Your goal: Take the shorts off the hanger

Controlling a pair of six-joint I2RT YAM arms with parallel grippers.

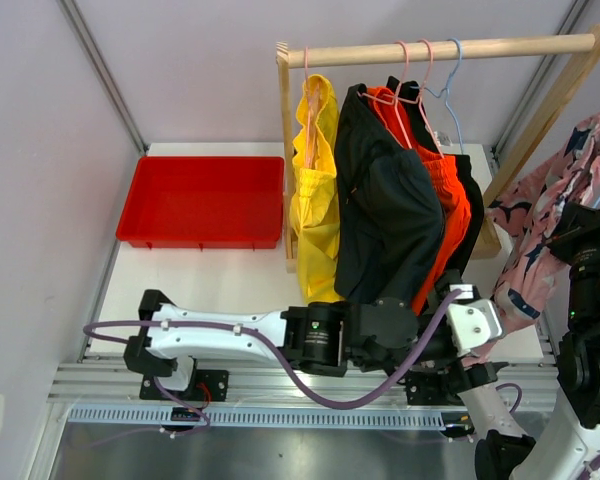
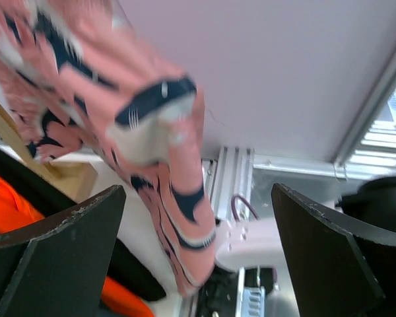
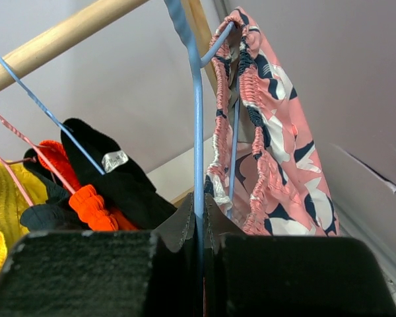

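At the right edge of the overhead view, the pink shorts with a dark navy and white pattern (image 1: 550, 235) hang away from the light wooden rail (image 1: 440, 50), beyond the rack's slanted leg; the right wrist view shows them gathered by the elastic waistband on a thin blue wire hanger (image 3: 198, 132); the right gripper (image 3: 199, 221) has its black fingers pinched shut on that wire, low in the frame; the left gripper (image 2: 198, 251) points sideways at the lower part of the shorts with its dark fingers (image 2: 66, 244) spread wide, the pink cloth dangling above and between them, touching neither as far as can be seen; the step in hand looks to be stripping this pair from its hanger, one arm holding the wire, the other ready to take the cloth; next, the left fingers would need to move forward around a fold of the leg, close, and draw it down and off while the wire is held steady; the bright yellow shorts (image 1: 315, 190), black shorts (image 1: 385, 210) and orange shorts (image 1: 450, 200) hang on the rail at upper centre, not yet dealt with.
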